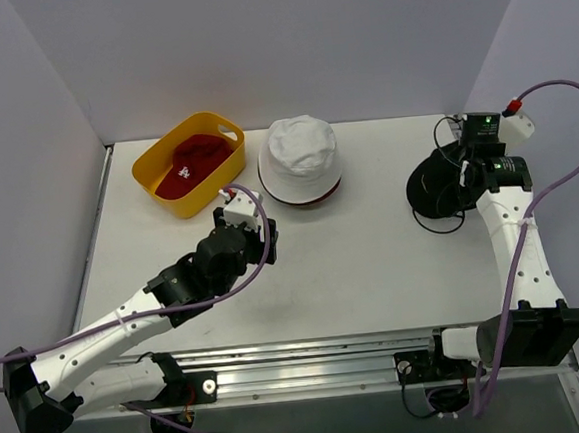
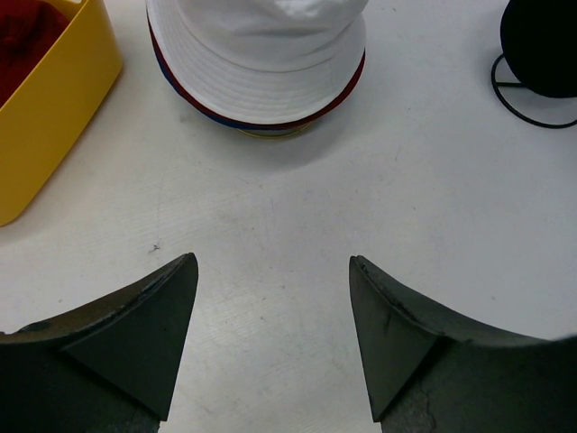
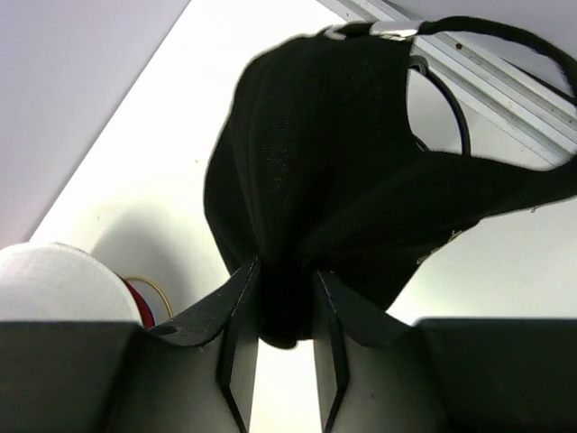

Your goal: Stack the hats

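A white bucket hat (image 1: pixel 300 155) tops a stack at the back middle. Maroon (image 2: pixel 353 83) and blue (image 2: pixel 209 116) brims show under it in the left wrist view. A red cap with a white logo (image 1: pixel 191 164) lies in the yellow basket (image 1: pixel 154 157). My left gripper (image 1: pixel 261 231) is open and empty, high over the table just in front of the stack (image 2: pixel 270 266). My right gripper (image 1: pixel 466 167) is shut on the black cap (image 3: pixel 297 171), pinching a fold of its fabric (image 3: pixel 287 271) at the back right, above a thin wire frame (image 1: pixel 440 223).
The wire frame's ring base (image 2: pixel 532 115) rests on the table right of the stack, under the black cap (image 2: pixel 541 41). A yellowish ring (image 3: pixel 160 290) shows under the stack. White walls close the back and sides. An aluminium rail (image 1: pixel 311 360) runs along the near edge.
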Tool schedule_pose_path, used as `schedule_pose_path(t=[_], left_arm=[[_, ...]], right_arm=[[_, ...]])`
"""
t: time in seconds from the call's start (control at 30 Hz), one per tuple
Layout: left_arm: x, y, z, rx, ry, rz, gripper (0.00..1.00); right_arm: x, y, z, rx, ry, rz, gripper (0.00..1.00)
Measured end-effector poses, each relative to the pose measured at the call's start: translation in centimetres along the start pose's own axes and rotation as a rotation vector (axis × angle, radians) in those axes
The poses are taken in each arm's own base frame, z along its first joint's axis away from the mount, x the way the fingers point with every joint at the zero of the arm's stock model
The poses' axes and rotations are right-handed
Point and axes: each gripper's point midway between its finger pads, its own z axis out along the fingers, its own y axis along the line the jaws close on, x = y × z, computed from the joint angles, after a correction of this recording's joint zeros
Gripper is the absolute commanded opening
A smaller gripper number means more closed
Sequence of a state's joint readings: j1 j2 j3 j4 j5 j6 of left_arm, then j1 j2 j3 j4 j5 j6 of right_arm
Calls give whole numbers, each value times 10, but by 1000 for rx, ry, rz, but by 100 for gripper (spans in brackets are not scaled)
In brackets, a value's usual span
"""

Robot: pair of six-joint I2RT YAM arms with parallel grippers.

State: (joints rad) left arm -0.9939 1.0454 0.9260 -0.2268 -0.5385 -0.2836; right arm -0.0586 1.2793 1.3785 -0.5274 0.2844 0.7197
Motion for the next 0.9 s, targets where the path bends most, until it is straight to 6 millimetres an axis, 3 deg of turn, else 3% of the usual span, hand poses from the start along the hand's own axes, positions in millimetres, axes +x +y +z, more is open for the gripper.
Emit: schedule_pose_path(t=[0.17,0.4,0.63,0.9], left_arm=[[2,0,1,-2,6,4,76],[1,0,1,0,3,2,77],[-2,0,-1,2,-5,-3,77],[5,1,0,-2,4,3,77]], right_arm=[[-13,5,7,-8,-29,10,39],[-30,10,26,7,-78,17,40],[-29,-5,57,71,-59,-20,39],[-63,-29,73,116,-106,38,38]])
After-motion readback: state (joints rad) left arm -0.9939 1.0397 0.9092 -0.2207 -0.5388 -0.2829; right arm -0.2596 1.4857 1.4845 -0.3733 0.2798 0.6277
